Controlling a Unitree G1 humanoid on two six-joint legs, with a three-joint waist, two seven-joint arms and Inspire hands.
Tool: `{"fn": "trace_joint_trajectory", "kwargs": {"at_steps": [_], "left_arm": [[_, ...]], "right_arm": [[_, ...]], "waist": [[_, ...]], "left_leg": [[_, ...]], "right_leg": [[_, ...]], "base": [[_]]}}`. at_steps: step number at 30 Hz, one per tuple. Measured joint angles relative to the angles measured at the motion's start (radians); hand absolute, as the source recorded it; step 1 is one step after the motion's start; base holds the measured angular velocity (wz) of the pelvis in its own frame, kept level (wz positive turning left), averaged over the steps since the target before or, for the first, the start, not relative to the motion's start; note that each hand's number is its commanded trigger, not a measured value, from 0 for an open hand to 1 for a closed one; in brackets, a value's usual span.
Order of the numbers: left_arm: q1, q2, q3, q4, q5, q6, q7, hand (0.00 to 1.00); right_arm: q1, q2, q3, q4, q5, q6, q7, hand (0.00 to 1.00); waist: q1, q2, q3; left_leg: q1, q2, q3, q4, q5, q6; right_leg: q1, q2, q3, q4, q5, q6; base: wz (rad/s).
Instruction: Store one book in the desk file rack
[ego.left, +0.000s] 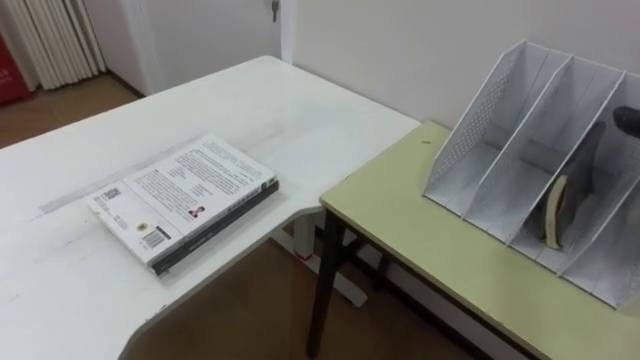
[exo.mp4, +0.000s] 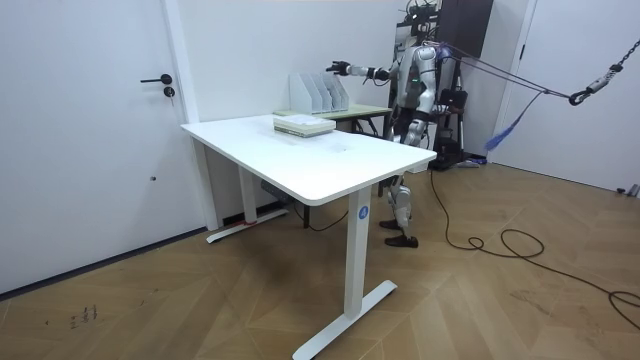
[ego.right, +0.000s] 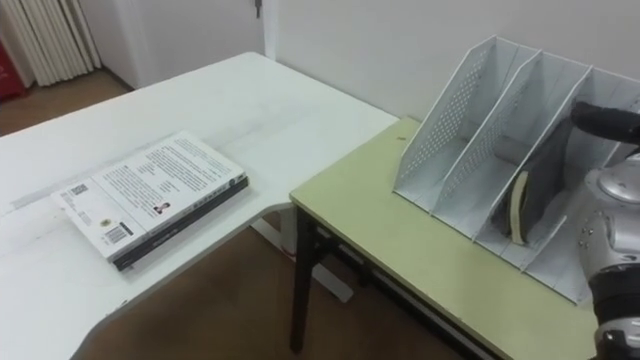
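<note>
**A:** Where is the book?

**B:** The book (ego.right: 522, 205) stands in the file rack (ego.right: 440, 130), in the third compartment counting from the left.

**A:** Which way does it point?

**B:** It is on its edge and leaning. The cream page edge faces the rack's open near side, with the dark cover just right of it. Its long axis climbs from the low near front toward the far top of the compartment.

**A:** And the robot hand?

**B:** In the eye views a dark wrist comes in from the right at the top of that compartment and merges with the dark cover. I cannot tell whether any fingers hold the book. In the room view the right robot hand (exo.mp4: 338, 68) is stretched out at arm's length above the rack, too small to read.

**A:** What else does the room view give?

**B:** The robot stands upright at the far end of the white desk (ego.right: 250, 110), beside the green desk (ego.right: 400, 240) that carries the rack by the wall.

**A:** And left of the rack?

**B:** A stack of books (ego.right: 150, 195) lies flat on the white desk, well apart from the rack.
</note>
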Motion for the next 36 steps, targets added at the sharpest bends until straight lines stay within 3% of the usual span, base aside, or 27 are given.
{"fn": "trace_joint_trajectory", "kwargs": {"at_steps": [5,10,14,18,26,32,36], "left_arm": [[-0.005,0.002,-0.003,0.009,-0.002,-0.017,0.001,0.0],[-0.012,0.005,-0.014,0.009,-0.003,-0.017,0.0,0.0],[-0.022,0.005,-0.026,0.014,-0.002,-0.018,0.001,0.0],[-0.027,0.001,-0.029,0.02,-0.003,-0.02,-0.001,0.0],[-0.031,0.017,-0.07,0.016,-0.006,-0.031,-0.006,0.0],[-0.054,0.045,-0.093,0.016,-0.006,-0.011,-0.041,0.0],[-0.076,0.062,-0.11,0.02,-0.006,0.005,-0.053,0.0]], "right_arm": [[0.001,0.0,0.053,-0.167,0.001,-0.017,0.034,0.0],[0.022,0.001,0.093,-0.344,0.005,-0.017,0.14,0.0],[0.047,0.001,0.161,-0.477,0.042,-0.019,0.287,0.0],[0.134,0.003,0.208,-0.608,0.077,-0.019,0.463,0.0],[0.205,0.003,0.309,-0.663,0.074,-0.014,0.773,0.0],[0.231,0.002,0.41,-0.662,0.029,0.019,1.043,0.0],[0.337,0.001,0.493,-0.617,-0.018,0.044,1.224,0.0]], "waist": [[0.003,-0.007,0.0011],[0.007,-0.001,0.0038],[0.002,0.011,0.006],[0.01,0.018,0.009],[0.004,0.022,0.0092],[0.01,0.008,0.0039],[0.047,-0.013,0.0008]], "left_leg": [[0.0,0.001,0.01,0.001,0.0,0.0],[0.001,0.002,0.016,0.001,0.0,0.0],[0.001,0.004,0.023,-0.001,0.0,0.0],[0.007,0.014,0.039,-0.004,0.0,0.0],[0.011,0.015,0.045,-0.005,0.0,-0.001],[0.012,0.017,0.042,-0.011,0.0,-0.001],[0.01,0.017,0.041,-0.011,0.0,-0.001]], "right_leg": [[-0.001,-0.001,0.007,-0.001,0.001,-0.001],[-0.003,-0.002,0.024,-0.002,0.002,0.001],[-0.003,-0.001,0.021,-0.002,0.003,0.0],[-0.002,0.0,0.033,0.001,0.005,-0.002],[-0.004,0.001,0.039,0.003,0.007,-0.002],[-0.004,0.002,0.036,0.001,0.007,-0.003],[0.001,0.002,0.033,0.002,0.008,-0.003]], "base": [[-0.04],[-0.04],[-0.03],[-0.09],[-0.02],[0.0],[0.0]]}}
